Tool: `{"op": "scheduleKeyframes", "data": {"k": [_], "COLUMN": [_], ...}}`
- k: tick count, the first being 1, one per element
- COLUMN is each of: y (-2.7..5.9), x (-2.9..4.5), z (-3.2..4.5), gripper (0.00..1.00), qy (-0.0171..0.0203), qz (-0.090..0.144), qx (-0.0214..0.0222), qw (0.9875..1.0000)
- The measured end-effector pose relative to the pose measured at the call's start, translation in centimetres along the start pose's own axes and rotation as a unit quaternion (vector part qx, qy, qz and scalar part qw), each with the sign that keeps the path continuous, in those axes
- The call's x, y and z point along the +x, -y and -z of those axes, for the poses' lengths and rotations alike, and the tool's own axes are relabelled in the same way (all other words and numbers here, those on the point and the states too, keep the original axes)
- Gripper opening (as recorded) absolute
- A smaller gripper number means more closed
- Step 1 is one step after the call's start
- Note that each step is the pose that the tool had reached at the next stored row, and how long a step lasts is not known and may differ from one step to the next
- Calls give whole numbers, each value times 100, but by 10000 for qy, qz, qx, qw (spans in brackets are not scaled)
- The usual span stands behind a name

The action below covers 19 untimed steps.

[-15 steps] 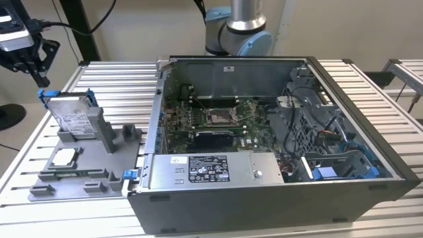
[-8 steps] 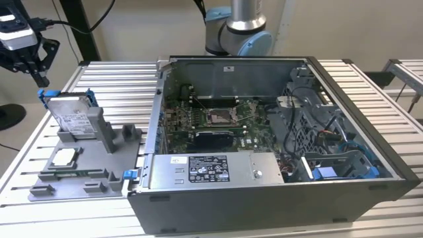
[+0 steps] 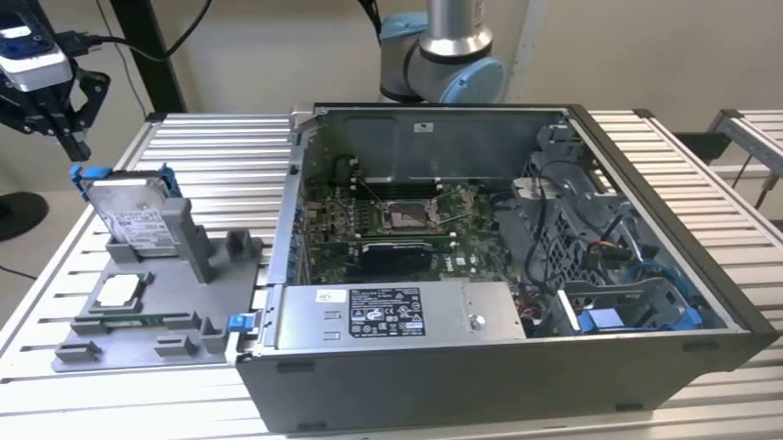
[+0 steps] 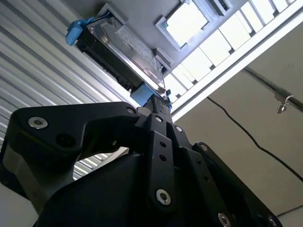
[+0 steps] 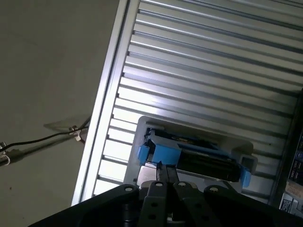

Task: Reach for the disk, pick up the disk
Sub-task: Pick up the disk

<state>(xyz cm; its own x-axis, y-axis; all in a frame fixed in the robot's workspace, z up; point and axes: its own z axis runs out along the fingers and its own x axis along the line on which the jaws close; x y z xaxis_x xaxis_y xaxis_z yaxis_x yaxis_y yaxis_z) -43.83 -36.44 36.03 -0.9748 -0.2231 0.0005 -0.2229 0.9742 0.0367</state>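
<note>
The disk (image 3: 128, 215) is a silver drive with a white label and a blue bracket. It stands upright in a grey holder (image 3: 196, 261) at the exterior view's left. My gripper (image 3: 76, 149) hangs just above the disk's far upper corner, over the blue bracket's end. Its fingers are shut together with nothing between them. In both wrist views the black fingertips (image 4: 158, 101) (image 5: 164, 171) point at the bracket's blue corner on the disk (image 4: 125, 42) (image 5: 203, 161), very close to it. I cannot tell whether they touch it.
A small square silver chip (image 3: 116, 291) lies on the holder's low part. An open computer case (image 3: 490, 275) stands at the exterior view's right of the holder on the slatted metal table (image 3: 220, 147). The table's edge runs close behind the disk, and a cable (image 4: 246, 132) lies on the floor.
</note>
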Motion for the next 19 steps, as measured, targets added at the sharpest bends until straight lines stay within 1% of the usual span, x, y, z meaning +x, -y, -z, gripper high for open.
{"op": "scheduleKeyframes", "data": {"k": [11,15,19], "y": [0,-1,-1], "x": [0,0,0], "z": [0,3,5], "gripper": [0,0,0], "qy": [0,-7,-17], "qz": [26,191,451], "qx": [0,0,0], "qw": [10000,9998,9990]}}
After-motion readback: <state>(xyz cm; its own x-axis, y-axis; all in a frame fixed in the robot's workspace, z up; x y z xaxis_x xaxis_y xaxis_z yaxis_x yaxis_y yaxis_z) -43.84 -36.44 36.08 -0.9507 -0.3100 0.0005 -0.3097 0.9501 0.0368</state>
